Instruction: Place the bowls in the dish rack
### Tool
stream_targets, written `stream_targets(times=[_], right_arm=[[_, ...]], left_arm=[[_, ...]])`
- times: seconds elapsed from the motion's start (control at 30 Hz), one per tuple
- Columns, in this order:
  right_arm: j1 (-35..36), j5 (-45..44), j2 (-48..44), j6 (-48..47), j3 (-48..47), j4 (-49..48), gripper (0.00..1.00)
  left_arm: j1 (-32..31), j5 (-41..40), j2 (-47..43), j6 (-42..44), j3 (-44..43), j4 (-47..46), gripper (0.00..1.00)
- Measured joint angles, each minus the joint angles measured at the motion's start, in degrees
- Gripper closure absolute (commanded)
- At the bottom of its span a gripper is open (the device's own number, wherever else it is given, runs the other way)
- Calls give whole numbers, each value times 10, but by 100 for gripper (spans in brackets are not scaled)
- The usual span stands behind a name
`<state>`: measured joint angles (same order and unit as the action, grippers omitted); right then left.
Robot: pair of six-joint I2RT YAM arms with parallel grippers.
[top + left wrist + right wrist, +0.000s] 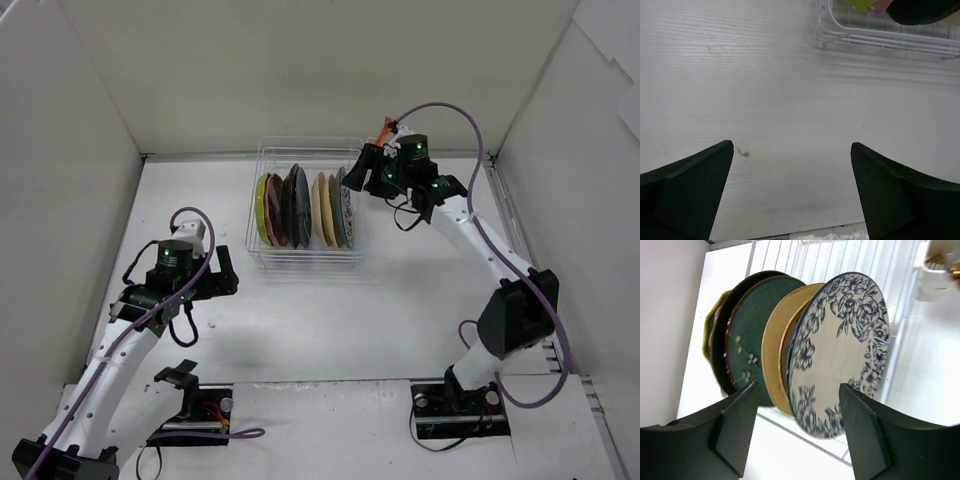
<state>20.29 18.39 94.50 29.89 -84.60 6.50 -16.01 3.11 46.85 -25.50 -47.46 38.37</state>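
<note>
Bench [300, 330]: white, walls on three sides. Dish rack [305, 259]: clear/white wire, toward 12 o'clock of bench centre.

Six bowls in the rack, all on edge, one packed row running 9 to 3 o'clock:
- lime green bowl [261, 212] at the 9 end
- dark red bowl [276, 212]
- dark teal bowl [297, 205]
- two tan bowls [320, 210]
- blue-floral bowl [346, 205] at the 3 end

Right gripper [799, 392] hovers at the rack's 3 o'clock side. Jaws are spread wide and hold nothing. Its wrist view frames the blue-floral bowl beyond the fingers.

Left gripper [791, 146] is at 8 o'clock of the rack, well apart, over bare bench. Jaws wide, empty. A rack corner shows at 1 o'clock in its wrist view.

White utensil cup [935, 280] is at the rack's 2 o'clock corner, beside the right gripper. Orange utensil [383, 128] pokes out there.
</note>
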Motion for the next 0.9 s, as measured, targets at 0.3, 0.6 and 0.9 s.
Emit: stream_targets(times=[0.3,0.6,0.9], right_arm=[[-3,-73,-241,-75,116,33,10],[-16,-170,-432,-124,282,110,2],[-19,-259,-598,-146,344,148,2]], left_arm=[[0,-2,-24,0,0,1,1],[5,-45,-88,0,0,15,1],[11,-134,-174,31,0,35,1]])
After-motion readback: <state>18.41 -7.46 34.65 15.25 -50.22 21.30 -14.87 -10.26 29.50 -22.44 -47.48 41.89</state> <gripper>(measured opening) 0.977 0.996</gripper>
